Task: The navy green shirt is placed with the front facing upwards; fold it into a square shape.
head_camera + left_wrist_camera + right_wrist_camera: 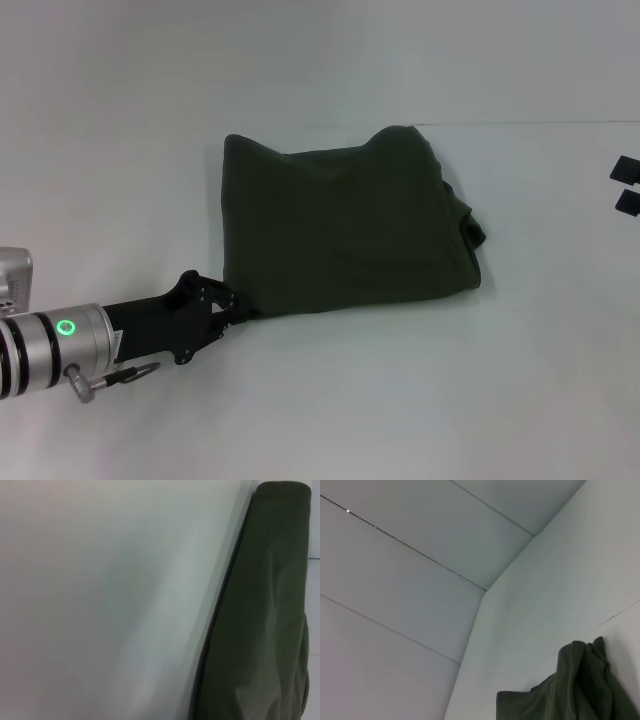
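The navy green shirt (345, 225) lies in the middle of the white table as a rough, folded rectangle. Its plain dark olive cloth faces up and some cloth is bunched at its right edge. No lettering shows. My left gripper (237, 308) is at the shirt's near left corner, touching or just at the cloth. The left wrist view shows the shirt's (260, 620) long folded edge resting flat on the table. My right gripper (626, 187) hangs open at the far right edge of the head view, well away from the shirt. The shirt's (575, 687) bunched side rises into the right wrist view.
The white table (330, 400) spreads wide around the shirt on all sides. A thin seam line (540, 123) runs across the table behind the shirt's far right corner.
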